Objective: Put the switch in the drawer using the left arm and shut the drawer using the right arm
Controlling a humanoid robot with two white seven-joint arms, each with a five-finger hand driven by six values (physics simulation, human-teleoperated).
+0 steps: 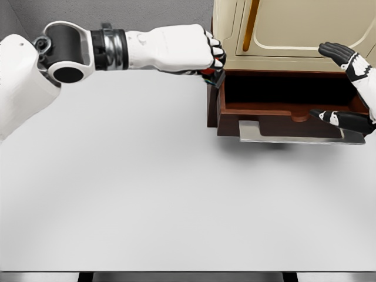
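Note:
My left hand [205, 59] reaches across from the left and is shut on the switch [214, 76], a small dark device with a red part showing under the fingers. It hovers at the left edge of the open brown drawer [258, 111], just above its left wall. The drawer sticks out of a cream cabinet [294, 29] and has a grey handle plate [294, 132] in front. My right hand [346, 88] is open at the drawer's right end, with fingers above the cabinet front and the thumb by the drawer's front right corner.
A wide white table [147, 194] spreads in front of the cabinet. Its front edge runs along the bottom of the view. The cabinet stands at the back right of the table.

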